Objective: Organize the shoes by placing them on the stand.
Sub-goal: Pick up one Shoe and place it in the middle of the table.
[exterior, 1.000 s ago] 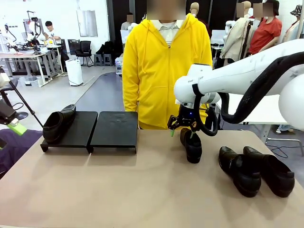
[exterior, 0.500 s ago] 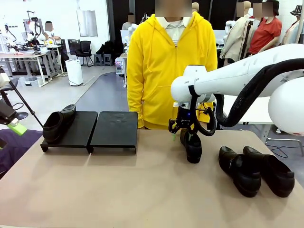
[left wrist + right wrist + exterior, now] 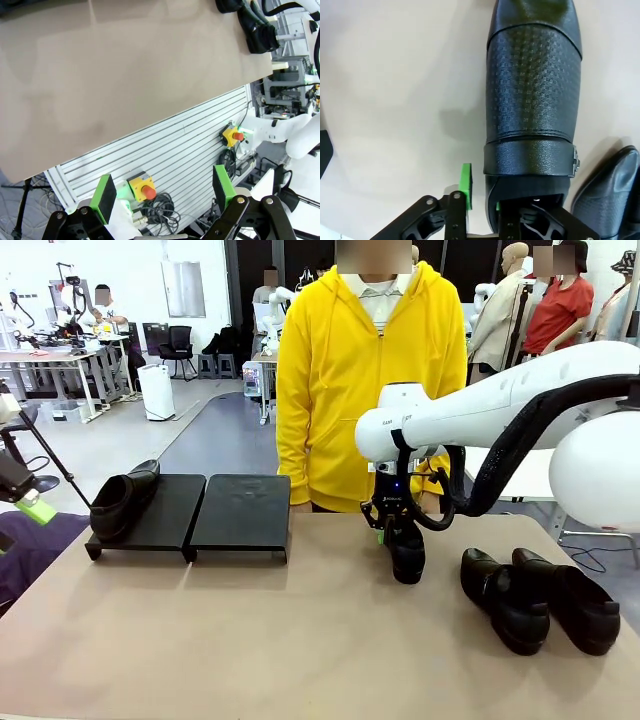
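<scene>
1. Straddling one side wall of the middle shoe (image 3: 534, 90), the right gripper (image 3: 481, 196) has its jaws drawn narrow. One green pad (image 3: 465, 184) sits outside the leather and the other finger is down inside the opening. Whether the pads actually press the wall I cannot tell.
2. The middle shoe stands on the matte tan table (image 3: 250, 640), near the far edge, just in front of a person in a yellow hoodie (image 3: 360, 380). Its vamp is pebble-grained, its toe smooth and glossy, and a band crosses the instep with a small metal fitting at one end.
3. Two more shoes (image 3: 540, 602) lie side by side toward the robot's right, close together, with rounded toes and a polished shine.
4. The fourth shoe (image 3: 122, 500) rests along the slope of the left panel of the stand (image 3: 240, 512). The stand is two flat, matte black panels set side by side on short feet, at the table's far left.
5. The left gripper (image 3: 165, 192) hangs off the table's near edge with its green pads spread wide and nothing between them. It is above a ribbed metal panel (image 3: 170, 145) that carries yellow boxes with red buttons.
</scene>
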Tool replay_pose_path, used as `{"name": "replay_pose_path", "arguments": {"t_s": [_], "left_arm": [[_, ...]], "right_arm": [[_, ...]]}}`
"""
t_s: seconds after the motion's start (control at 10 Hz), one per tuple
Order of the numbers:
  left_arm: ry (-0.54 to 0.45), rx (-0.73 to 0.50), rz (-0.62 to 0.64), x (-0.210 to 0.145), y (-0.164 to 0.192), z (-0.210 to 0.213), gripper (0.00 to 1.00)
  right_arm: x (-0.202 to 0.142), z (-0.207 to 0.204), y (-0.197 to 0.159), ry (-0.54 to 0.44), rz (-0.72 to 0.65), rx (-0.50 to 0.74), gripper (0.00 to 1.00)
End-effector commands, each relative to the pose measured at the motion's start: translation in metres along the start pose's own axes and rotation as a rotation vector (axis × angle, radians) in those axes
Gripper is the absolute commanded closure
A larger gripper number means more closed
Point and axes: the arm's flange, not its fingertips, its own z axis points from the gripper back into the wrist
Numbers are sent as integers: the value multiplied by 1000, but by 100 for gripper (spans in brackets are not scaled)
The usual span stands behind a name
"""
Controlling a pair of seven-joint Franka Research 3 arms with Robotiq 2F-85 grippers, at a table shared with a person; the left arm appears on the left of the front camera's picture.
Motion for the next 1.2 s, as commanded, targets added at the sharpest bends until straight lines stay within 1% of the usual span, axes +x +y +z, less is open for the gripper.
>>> {"name": "replay_pose_path", "arguments": {"t_s": [0.0,0.2,0.4,0.5,0.6,0.7,0.8,0.9,1.0,1.1], "left_arm": [[-14,-8,10,0,0,-1,0],[-14,-8,10,0,0,-1,0],[-14,-8,10,0,0,-1,0],[-14,-8,10,0,0,-1,0],[-14,-8,10,0,0,-1,0],[-14,-8,10,0,0,-1,0],[-14,-8,10,0,0,-1,0],[-14,-8,10,0,0,-1,0],[-14,-8,10,0,0,-1,0],[-14,-8,10,0,0,-1,0]], "right_arm": [[6,6,3,-9,-45,-41,100],[2,9,1,-2,-39,-42,100],[-12,23,-8,2,-49,-27,100],[-37,41,-17,12,-64,12,100],[-64,60,-23,44,-57,48,100],[-87,79,-30,115,-70,75,100],[-114,106,-42,123,-91,74,100],[-143,125,-49,162,-115,96,100],[-177,135,-52,162,-119,132,100],[-217,134,-52,85,-80,163,100]]}}
